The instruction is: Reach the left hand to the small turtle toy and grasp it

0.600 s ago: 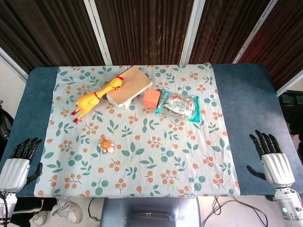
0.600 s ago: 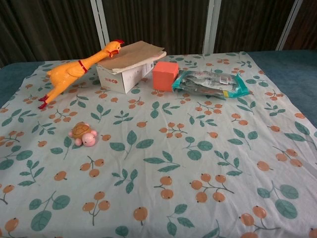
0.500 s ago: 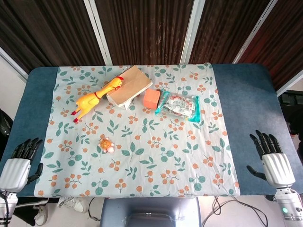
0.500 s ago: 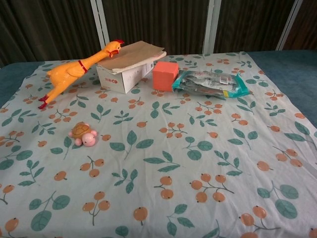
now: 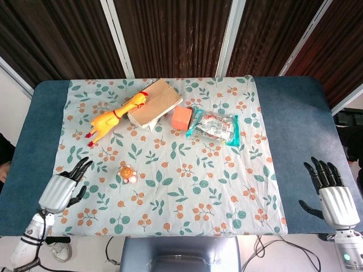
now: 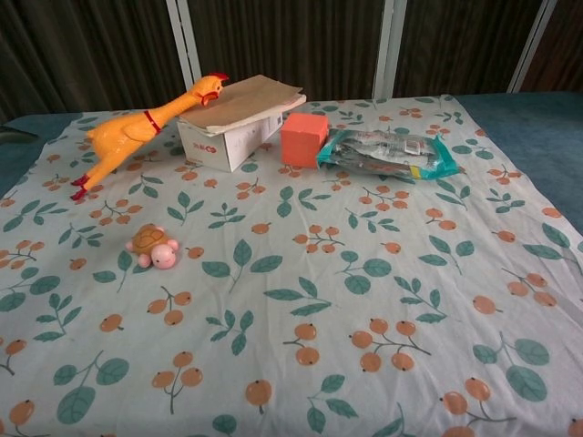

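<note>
Dark slatted panels behind; blue surface (image 5: 289, 113) covered by a leaf-and-berry cloth (image 5: 187, 192). Turtle toy (image 5: 128, 173) sits on the cloth's near-left part, nothing touching it. Left hand (image 5: 61, 188) is released, fingers apart, holding nothing, over the cloth's left edge, near the turtle but apart. Right hand (image 5: 332, 192) also released, off the cloth, far right. Turtle looks small, light, probably soft rubber; pinch across the shell sides. Rubber chicken (image 5: 116, 117), cardboard box (image 5: 154, 103), orange block (image 5: 181, 118), snack packet (image 5: 215, 126) lie farther back, none blocking the reach.
</note>
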You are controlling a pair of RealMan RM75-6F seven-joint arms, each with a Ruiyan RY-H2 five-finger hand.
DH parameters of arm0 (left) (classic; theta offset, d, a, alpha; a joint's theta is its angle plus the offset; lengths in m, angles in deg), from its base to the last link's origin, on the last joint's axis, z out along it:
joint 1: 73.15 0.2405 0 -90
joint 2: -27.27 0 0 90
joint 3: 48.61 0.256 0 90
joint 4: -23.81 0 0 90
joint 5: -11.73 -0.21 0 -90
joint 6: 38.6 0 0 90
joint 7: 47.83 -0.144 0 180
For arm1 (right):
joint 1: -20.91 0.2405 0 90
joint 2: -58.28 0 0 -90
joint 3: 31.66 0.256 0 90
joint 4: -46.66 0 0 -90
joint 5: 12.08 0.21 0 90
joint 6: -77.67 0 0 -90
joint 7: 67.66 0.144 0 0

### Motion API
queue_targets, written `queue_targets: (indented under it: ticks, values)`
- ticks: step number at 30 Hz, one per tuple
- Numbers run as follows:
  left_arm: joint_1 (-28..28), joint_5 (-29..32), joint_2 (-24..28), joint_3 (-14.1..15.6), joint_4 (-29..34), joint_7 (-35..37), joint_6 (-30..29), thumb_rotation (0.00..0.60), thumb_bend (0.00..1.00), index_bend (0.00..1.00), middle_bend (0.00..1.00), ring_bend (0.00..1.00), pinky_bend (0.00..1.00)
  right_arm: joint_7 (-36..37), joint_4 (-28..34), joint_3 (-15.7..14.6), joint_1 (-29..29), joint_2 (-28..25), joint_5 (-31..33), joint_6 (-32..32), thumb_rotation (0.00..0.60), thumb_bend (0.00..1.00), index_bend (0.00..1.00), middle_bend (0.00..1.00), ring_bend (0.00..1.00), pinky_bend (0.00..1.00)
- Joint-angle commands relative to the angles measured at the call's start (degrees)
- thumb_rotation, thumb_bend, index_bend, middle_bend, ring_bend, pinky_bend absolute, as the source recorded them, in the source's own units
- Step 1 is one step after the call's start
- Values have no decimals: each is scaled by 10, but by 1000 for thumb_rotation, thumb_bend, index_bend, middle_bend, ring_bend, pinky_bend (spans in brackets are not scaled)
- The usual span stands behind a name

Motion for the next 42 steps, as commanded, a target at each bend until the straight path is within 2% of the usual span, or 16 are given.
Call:
queue_targets:
  ticks: [1,7,11,13,22,32,42]
  values:
    - [-47,-9,-38,-8,-31,-22,51,600,478,17,55,631,707,0,0,0,-1,0,2,0,600,261,0,0,0,0]
    - [-88,-13,-98,-13,-95,-21,74,600,475,65,86,702,765,-2,3,4,-1,-4,18,10,600,262,0,0,0,0]
    - [-106,-9,-125,-9,-131,-10,91,600,476,104,116,813,860,0,3,6,-3,-6,21,9,600,262,0,0,0,0]
    - [-113,-10,-137,-5,-151,-1,95,600,476,122,129,834,879,1,3,7,-4,-8,23,8,600,262,0,0,0,0]
    - [-130,-14,-183,18,-246,14,98,600,474,187,160,856,900,3,4,10,-6,-10,29,7,600,261,0,0,0,0]
    - [-143,-4,-198,30,-271,20,110,600,474,190,164,855,900,0,7,9,-6,-10,33,15,600,261,0,0,0,0]
    - [-158,-5,-216,41,-300,32,113,600,473,257,242,855,901,2,14,10,-8,-16,39,17,600,262,0,0,0,0]
